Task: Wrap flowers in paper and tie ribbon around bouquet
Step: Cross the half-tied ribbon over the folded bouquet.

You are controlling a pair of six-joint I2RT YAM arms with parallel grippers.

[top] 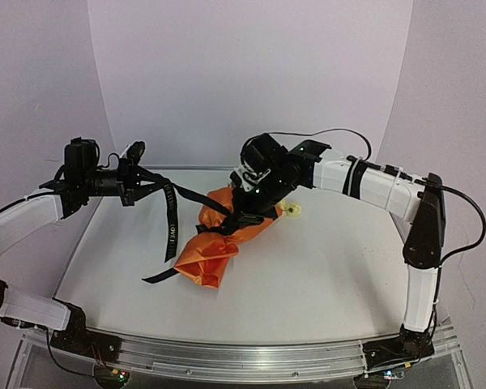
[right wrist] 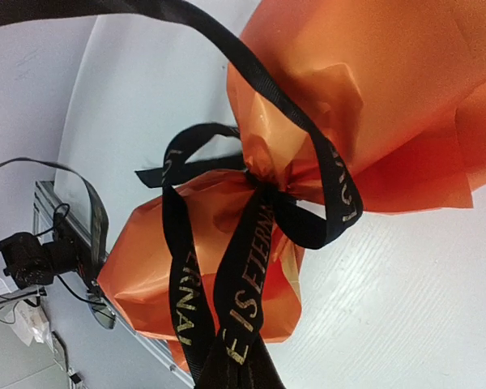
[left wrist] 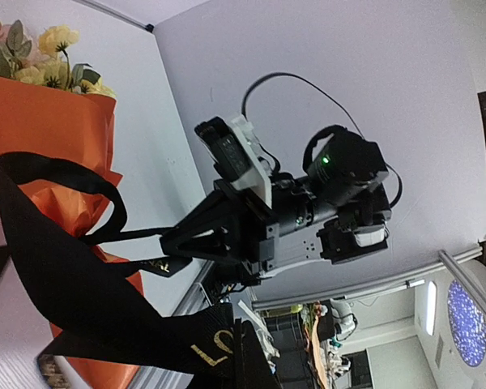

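Note:
The bouquet (top: 225,241), a cone of orange paper (right wrist: 373,89), lies across the middle of the table. In the left wrist view the yellow flowers (left wrist: 53,53) show at its wide end. The black ribbon (right wrist: 251,267) is knotted round the cone's narrow waist, with a loop on each side. My right gripper (top: 245,212) hovers just over the waist, shut on two ribbon strands (right wrist: 243,369). One strand runs taut up and left to my left gripper (top: 139,177), which is shut on the ribbon (left wrist: 202,340). A loose tail (top: 170,231) hangs from there to the table.
The pale yellow seen at the right end of the bouquet is its own flowers. The metal rail (top: 243,356) runs along the near edge. Pale walls close off the back and sides.

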